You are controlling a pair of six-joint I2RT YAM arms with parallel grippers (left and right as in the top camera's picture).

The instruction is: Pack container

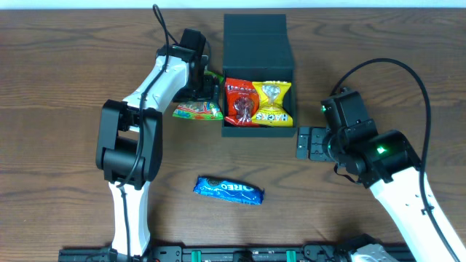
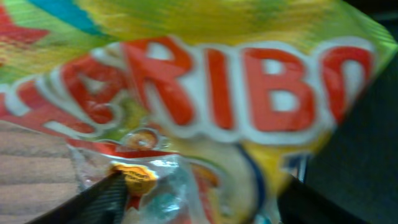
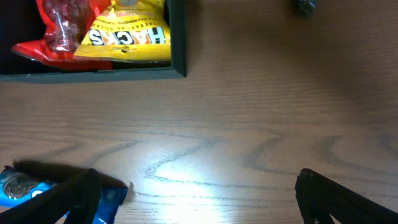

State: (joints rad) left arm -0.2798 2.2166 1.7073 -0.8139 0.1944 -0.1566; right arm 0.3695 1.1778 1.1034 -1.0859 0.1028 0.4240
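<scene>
The container (image 1: 258, 129) is a dark square box with its flap lid (image 1: 256, 33) open at the back. Inside lie a red packet (image 1: 242, 103) and a yellow Hacks packet (image 1: 274, 102); both also show in the right wrist view, the yellow one (image 3: 127, 37) by the box wall (image 3: 93, 73). A Haribo packet (image 1: 195, 110) lies on the table against the box's left side. My left gripper (image 1: 210, 91) is over it, and its open fingers (image 2: 205, 199) straddle the packet (image 2: 205, 81). My right gripper (image 1: 302, 143) is open and empty (image 3: 196, 193) right of the box.
A blue Oreo packet (image 1: 228, 189) lies on the wooden table in front of the box; its end shows by my right gripper's left finger (image 3: 18, 186). A black cable loops behind the right arm (image 1: 393, 69).
</scene>
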